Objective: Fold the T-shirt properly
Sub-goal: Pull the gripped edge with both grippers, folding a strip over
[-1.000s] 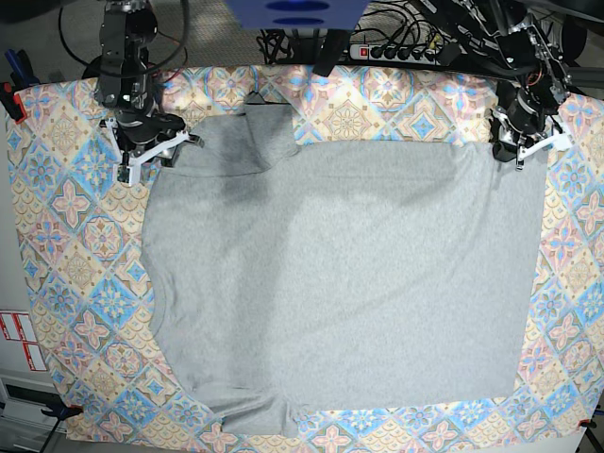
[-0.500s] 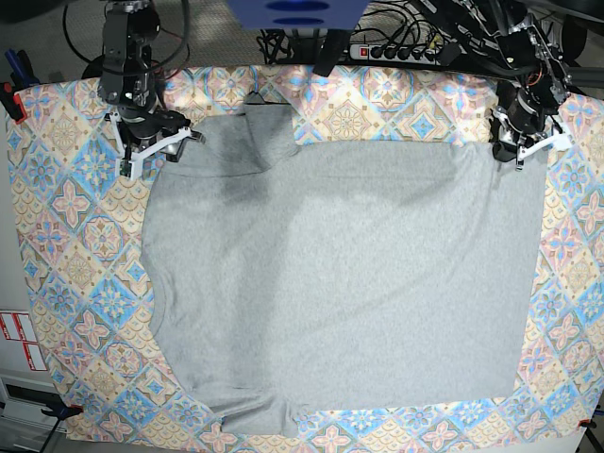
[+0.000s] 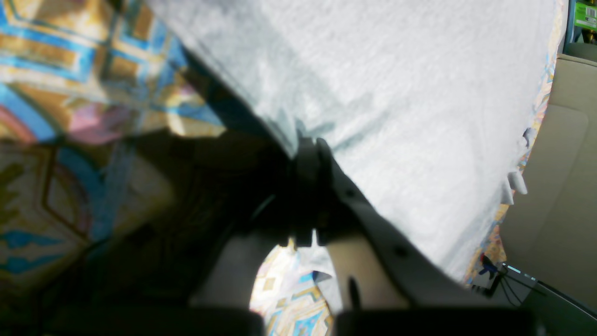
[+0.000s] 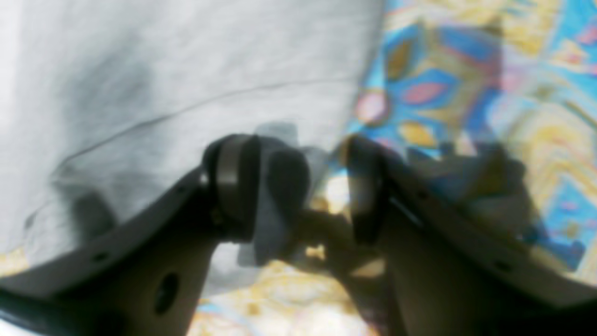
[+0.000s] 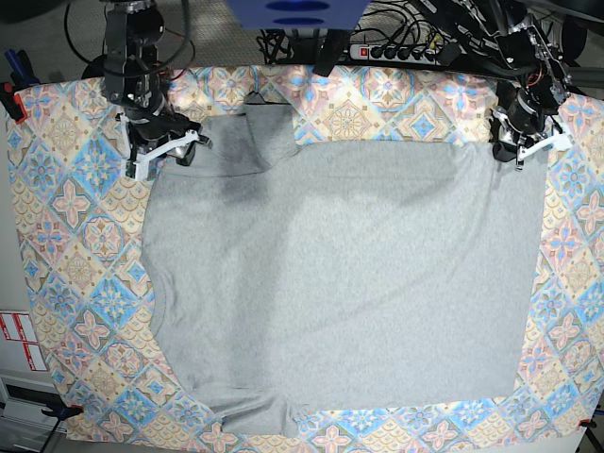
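Note:
The light grey T-shirt (image 5: 340,274) lies spread flat, plain side up, on the patterned tablecloth (image 5: 85,236). In the base view my left gripper (image 5: 522,151) sits at the shirt's back right corner. The left wrist view shows this gripper (image 3: 308,144) shut, with the T-shirt (image 3: 419,93) puckering at its tips. My right gripper (image 5: 162,153) stands at the shirt's back left corner by the sleeve. From the right wrist view, the right gripper (image 4: 322,186) is open: one finger is over the T-shirt (image 4: 163,70), the other over the tablecloth (image 4: 443,93).
A power strip (image 5: 396,50) and tangled cables lie behind the table's back edge. A red clamp (image 5: 9,94) holds the tablecloth at the far left. A blue housing (image 5: 297,14) hangs over the back middle. The tablecloth borders the shirt on all sides.
My right gripper has opened wider and shifted slightly right onto the shirt's back left corner. The left gripper and the shirt have not moved.

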You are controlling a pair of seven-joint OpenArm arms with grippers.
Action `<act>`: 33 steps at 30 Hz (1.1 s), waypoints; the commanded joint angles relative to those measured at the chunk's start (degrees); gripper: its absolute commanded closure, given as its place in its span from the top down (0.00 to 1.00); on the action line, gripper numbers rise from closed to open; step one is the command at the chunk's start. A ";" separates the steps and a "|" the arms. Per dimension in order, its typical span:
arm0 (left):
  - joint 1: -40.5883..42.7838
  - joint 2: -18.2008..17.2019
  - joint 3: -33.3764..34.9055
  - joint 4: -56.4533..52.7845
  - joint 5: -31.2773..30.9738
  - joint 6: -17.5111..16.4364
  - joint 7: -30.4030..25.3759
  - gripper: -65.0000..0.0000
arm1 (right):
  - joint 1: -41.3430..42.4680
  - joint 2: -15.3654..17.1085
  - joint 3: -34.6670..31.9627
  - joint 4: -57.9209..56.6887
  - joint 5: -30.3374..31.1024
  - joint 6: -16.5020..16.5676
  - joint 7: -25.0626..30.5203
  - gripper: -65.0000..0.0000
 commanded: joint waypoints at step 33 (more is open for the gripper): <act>2.19 -0.78 2.96 0.87 0.54 0.14 0.46 0.00 | -2.86 -0.13 9.25 4.59 0.93 0.71 -1.55 0.00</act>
